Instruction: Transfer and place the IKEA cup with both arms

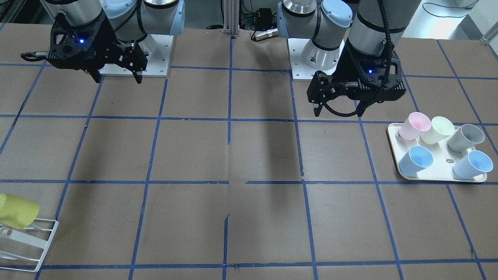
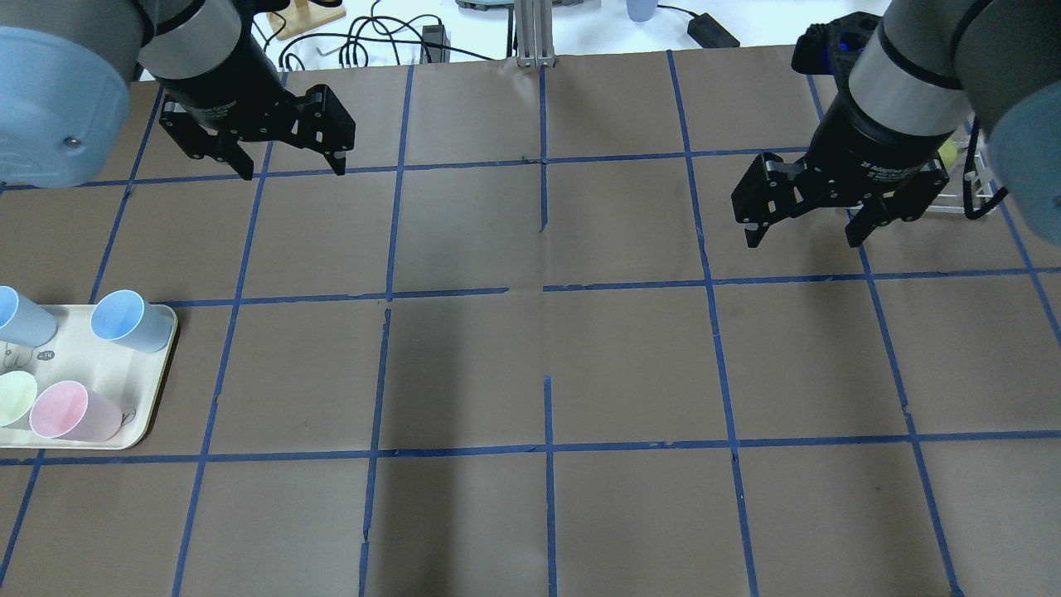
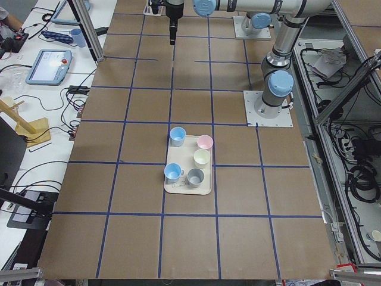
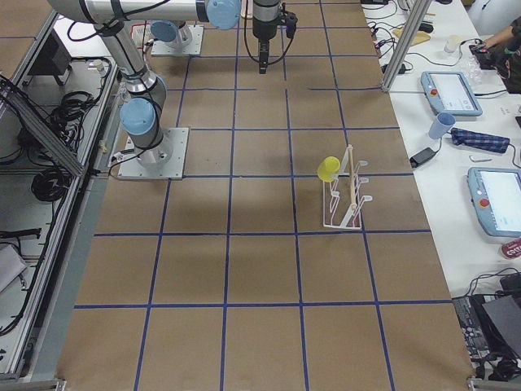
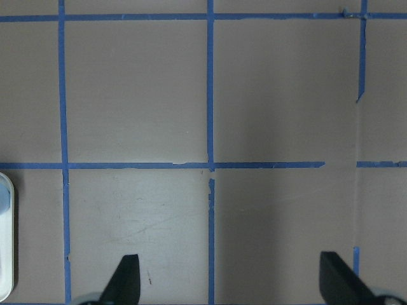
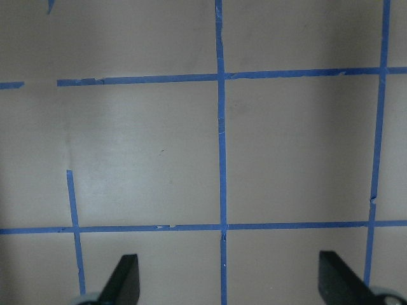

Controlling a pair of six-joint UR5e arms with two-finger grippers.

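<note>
The lime-yellow IKEA cup (image 1: 17, 212) hangs tilted on a white wire rack (image 1: 35, 241) at the table's end on my right; it also shows in the exterior right view (image 4: 329, 169). In the overhead view only a sliver of the cup (image 2: 946, 153) shows behind my right gripper. My right gripper (image 1: 117, 79) (image 2: 802, 240) is open and empty, above the table and short of the rack. My left gripper (image 1: 337, 111) (image 2: 292, 170) is open and empty, high over the table near the tray. Both wrist views show open fingertips (image 5: 124, 279) (image 6: 124, 279) over bare table, the left one also the tray's edge with a sliver of a blue cup.
A cream tray (image 1: 439, 177) (image 2: 157, 390) on my left holds a pink cup (image 1: 415, 125), a pale yellow cup (image 1: 437, 130), a grey cup (image 1: 465, 137) and two blue cups (image 1: 416, 159). Blue tape lines grid the brown table.
</note>
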